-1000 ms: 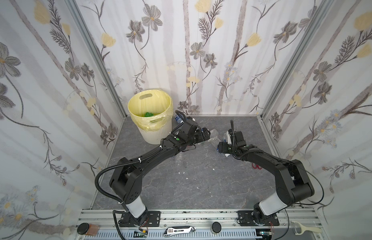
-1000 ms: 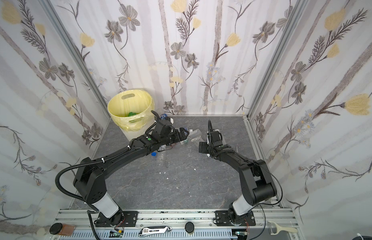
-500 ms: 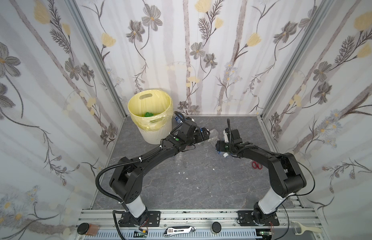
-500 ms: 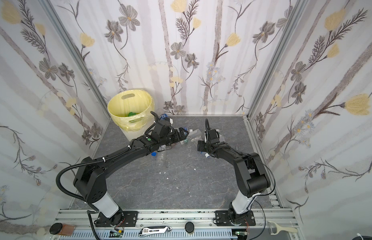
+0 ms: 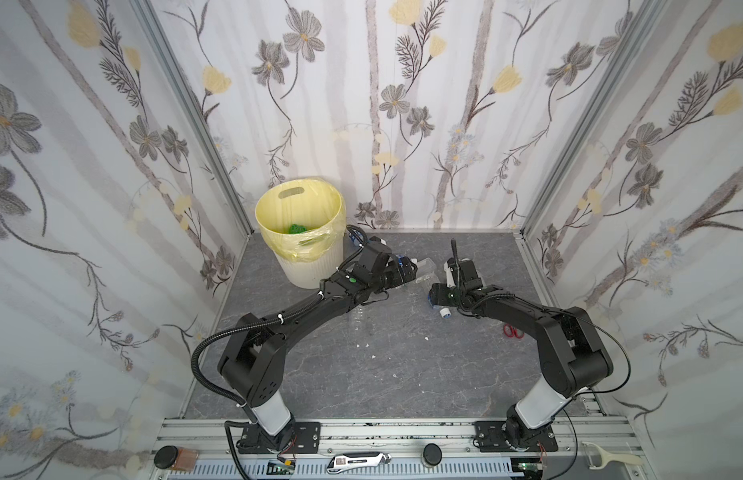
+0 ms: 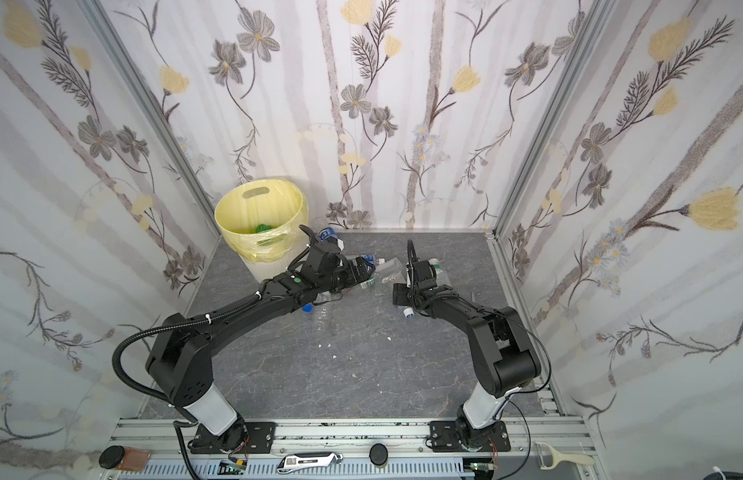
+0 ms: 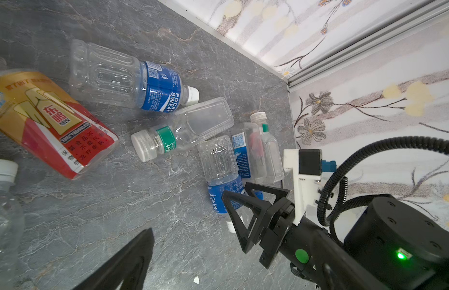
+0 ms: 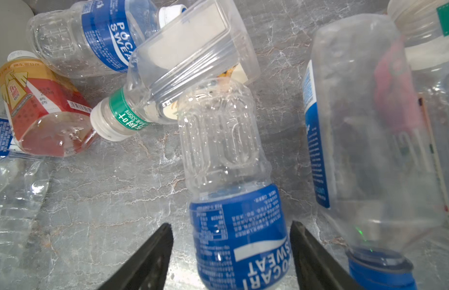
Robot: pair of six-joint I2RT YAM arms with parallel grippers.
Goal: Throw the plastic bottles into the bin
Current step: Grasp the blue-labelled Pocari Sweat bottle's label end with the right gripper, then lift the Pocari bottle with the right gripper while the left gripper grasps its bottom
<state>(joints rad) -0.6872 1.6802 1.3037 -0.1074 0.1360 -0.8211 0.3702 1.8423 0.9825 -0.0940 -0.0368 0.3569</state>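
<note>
Several plastic bottles lie in a heap on the grey floor between my two arms. A clear bottle with a blue label (image 8: 226, 150) (image 7: 219, 163) lies between the fingers of my right gripper (image 8: 231, 226) (image 5: 434, 297). The jaws stand open around its label: one finger is close against it, and floor shows beside the other. Around it lie a second blue-labelled bottle (image 7: 125, 80), a green-banded one (image 7: 193, 128) and an orange-red labelled one (image 7: 42, 118). My left gripper (image 5: 407, 266) hovers open over the heap, holding nothing. The bin (image 5: 303, 266) stands at the back left with something green inside.
A crushed clear bottle (image 5: 359, 318) lies under my left forearm, with a loose blue cap (image 6: 306, 308) beside it. Red scissors (image 5: 513, 331) lie on the floor at the right. Flowered walls close in three sides. A utility knife (image 5: 353, 460) rests on the front rail.
My right gripper has shifted only slightly and is still among the bottles. The left arm has hardly moved.
</note>
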